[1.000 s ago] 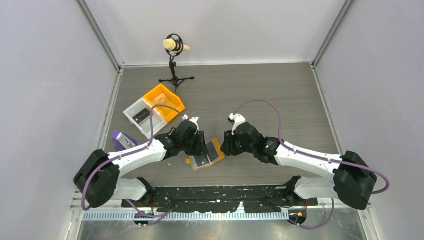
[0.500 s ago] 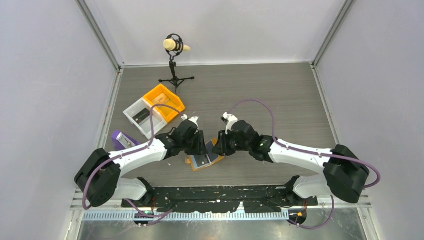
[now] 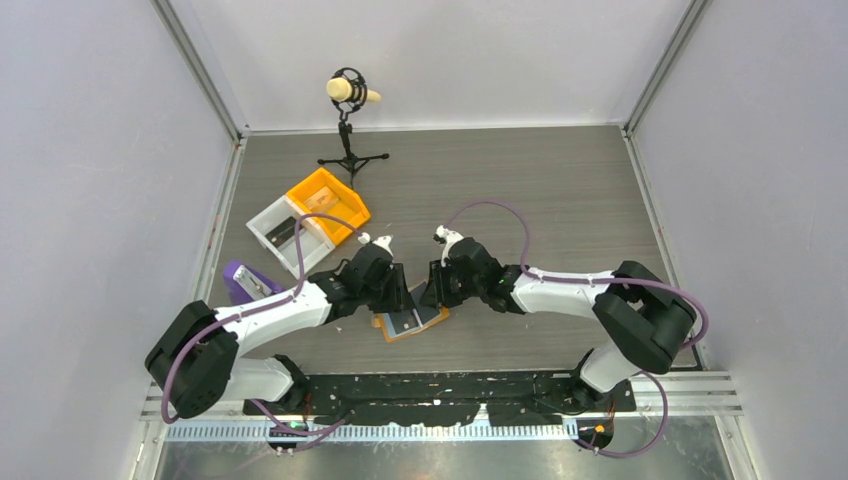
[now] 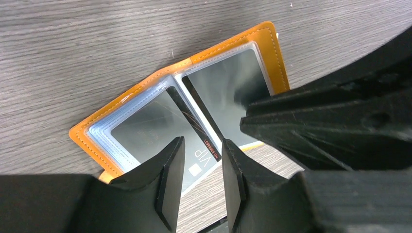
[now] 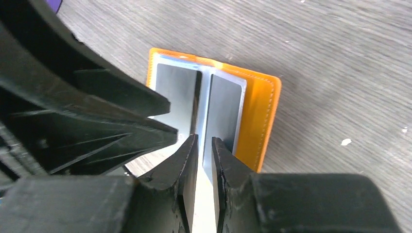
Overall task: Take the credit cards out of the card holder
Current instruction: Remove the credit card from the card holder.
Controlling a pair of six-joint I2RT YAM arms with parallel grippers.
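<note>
The card holder (image 3: 392,332) lies open on the table, orange rim (image 4: 221,47) around blue-grey pockets. Each half holds one dark credit card (image 4: 145,128) (image 4: 223,87). The left card, marked VIP, pokes out past the near edge. My left gripper (image 4: 203,141) hovers over that card's near end, open, with nothing between its fingers. My right gripper (image 5: 204,138) points down at the holder's (image 5: 257,116) middle fold, between the two cards (image 5: 175,92) (image 5: 223,107). Its jaws stand a narrow slit apart. In the top view both grippers (image 3: 403,296) (image 3: 430,296) meet above the holder.
An orange bin (image 3: 328,203) and a white bin (image 3: 285,232) stand at the back left. A purple object (image 3: 245,282) lies beside the left arm. A microphone on a tripod (image 3: 350,120) stands at the back.
The right arm has swung left until its gripper is over the holder, and its jaws have narrowed. The left gripper has barely moved.
</note>
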